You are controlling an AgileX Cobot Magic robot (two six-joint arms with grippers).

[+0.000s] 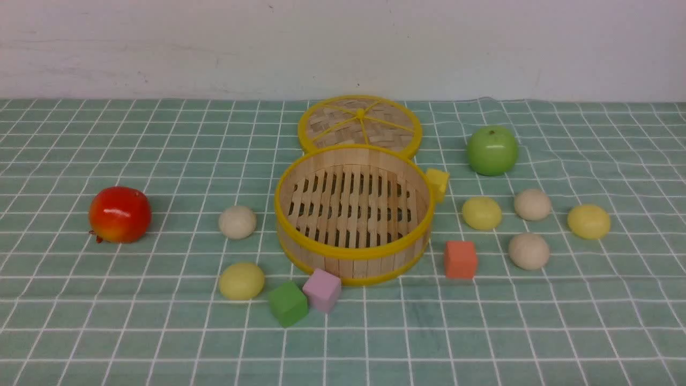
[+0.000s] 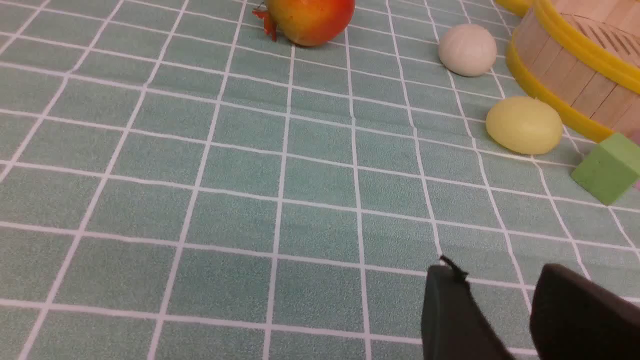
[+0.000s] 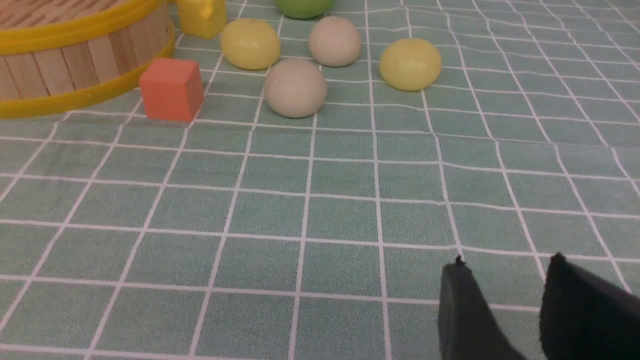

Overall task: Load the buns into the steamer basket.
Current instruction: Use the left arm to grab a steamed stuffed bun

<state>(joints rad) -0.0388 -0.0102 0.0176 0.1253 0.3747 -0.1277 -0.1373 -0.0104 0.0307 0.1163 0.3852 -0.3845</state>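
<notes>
Nearest, toward the front edge of the desk (image 1: 107, 343), the left gripper (image 2: 500, 270) and the right gripper (image 3: 507, 261) hung low, both released, with nothing between the jaws. Further in lay a green cube (image 1: 288, 303) and a pink cube (image 1: 322, 290), just before the basket (image 1: 351, 253) at the desk's middle. All six buns were outside it: a yellow bun (image 1: 241, 280) and a beige bun (image 1: 237, 221) on its left, and four more buns (image 1: 529, 251) on its right, near an orange cube (image 1: 460, 259). A red pomegranate (image 1: 119, 214) sat toward the left edge. The lid (image 1: 360, 124) and a green apple (image 1: 492, 150) lay farthest.
</notes>
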